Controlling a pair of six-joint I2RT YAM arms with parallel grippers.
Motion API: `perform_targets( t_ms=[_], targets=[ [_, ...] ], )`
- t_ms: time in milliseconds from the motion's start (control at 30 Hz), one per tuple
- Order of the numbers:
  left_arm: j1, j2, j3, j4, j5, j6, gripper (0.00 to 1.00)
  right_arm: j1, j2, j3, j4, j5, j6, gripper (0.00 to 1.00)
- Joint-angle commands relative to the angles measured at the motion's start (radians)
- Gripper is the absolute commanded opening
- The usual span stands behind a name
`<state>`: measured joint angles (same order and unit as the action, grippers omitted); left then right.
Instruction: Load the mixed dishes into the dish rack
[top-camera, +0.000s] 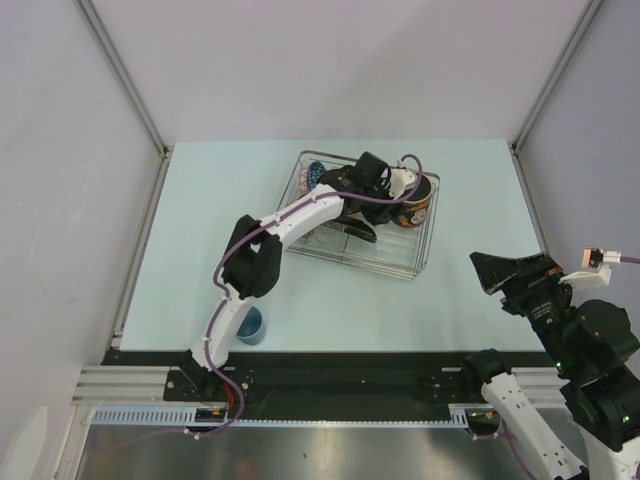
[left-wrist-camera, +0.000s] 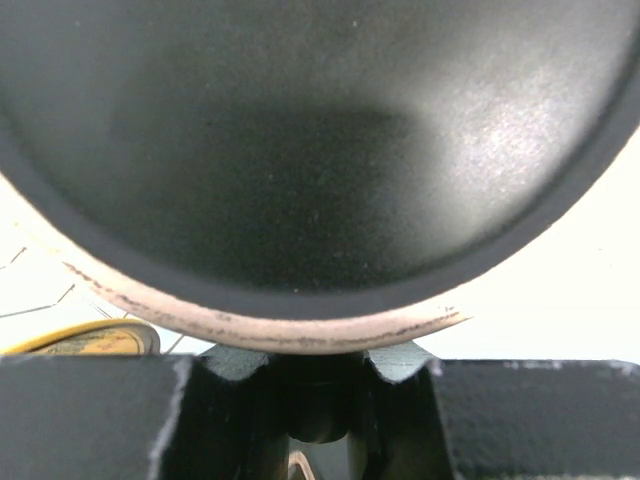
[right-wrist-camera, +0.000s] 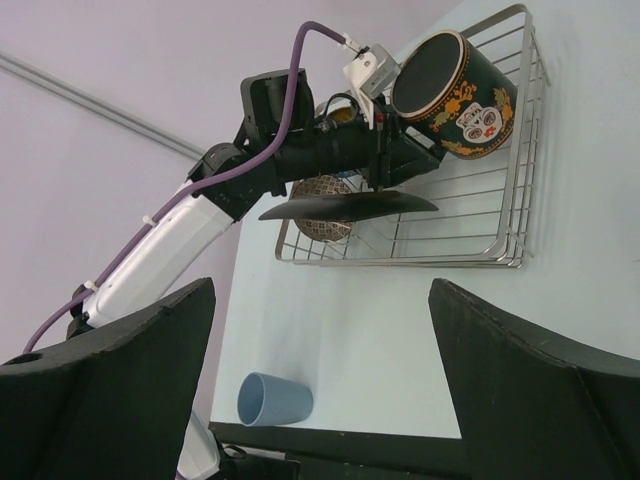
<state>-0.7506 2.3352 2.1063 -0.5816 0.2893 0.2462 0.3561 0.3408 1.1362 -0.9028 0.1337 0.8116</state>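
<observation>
the left gripper (right-wrist-camera: 386, 186) held the dark patterned mug, the fingers drawn narrow on it. the dark plate rested in the middle of the rack (right-wrist-camera: 400, 262), near a patterned bowl (right-wrist-camera: 325, 226). whether it touched the bowl could not be told. the mug (right-wrist-camera: 455, 95) was tilted at the rack's far right corner, still in the gripper.

the step in hand looked to be setting the mug down in the rack. doing it well likely meant easing it low over a free patch of the wire floor, away from the bowl and the plate, so that it would not land on either. the grip was best kept until the mug's weight rested on the wires. a narrow grip can let a mug tip, so a slow, steady descent seemed wise.

the right gripper (right-wrist-camera: 320, 380) waited well off to the side with its fingers spread wide and nothing between them. the light-blue cup (top-camera: 250, 325) stood on the table (top-camera: 200, 230) outside the rack, not yet loaded.
</observation>
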Motion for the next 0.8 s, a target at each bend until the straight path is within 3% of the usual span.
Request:
perform_targets(
  t_ms=[0,500,633,767],
  targets=[
    [-0.004,-0.028,0.014,0.2,-0.001,0.021,0.0,0.021,-0.013,0.0,0.004,0.04,0.008,0.93],
    [-0.019,0.018,-0.005,0.221,-0.082,0.053,0.02,0.072,-0.025,-0.001,-0.016,0.102,0.029,0.94],
    [-0.023,0.027,-0.003,0.213,-0.09,0.044,0.18,0.086,-0.031,-0.001,-0.019,0.116,0.035,0.94],
    [-0.024,0.019,-0.002,0.204,-0.09,0.041,0.59,0.101,-0.031,-0.001,-0.024,0.132,0.044,0.94]
  ],
)
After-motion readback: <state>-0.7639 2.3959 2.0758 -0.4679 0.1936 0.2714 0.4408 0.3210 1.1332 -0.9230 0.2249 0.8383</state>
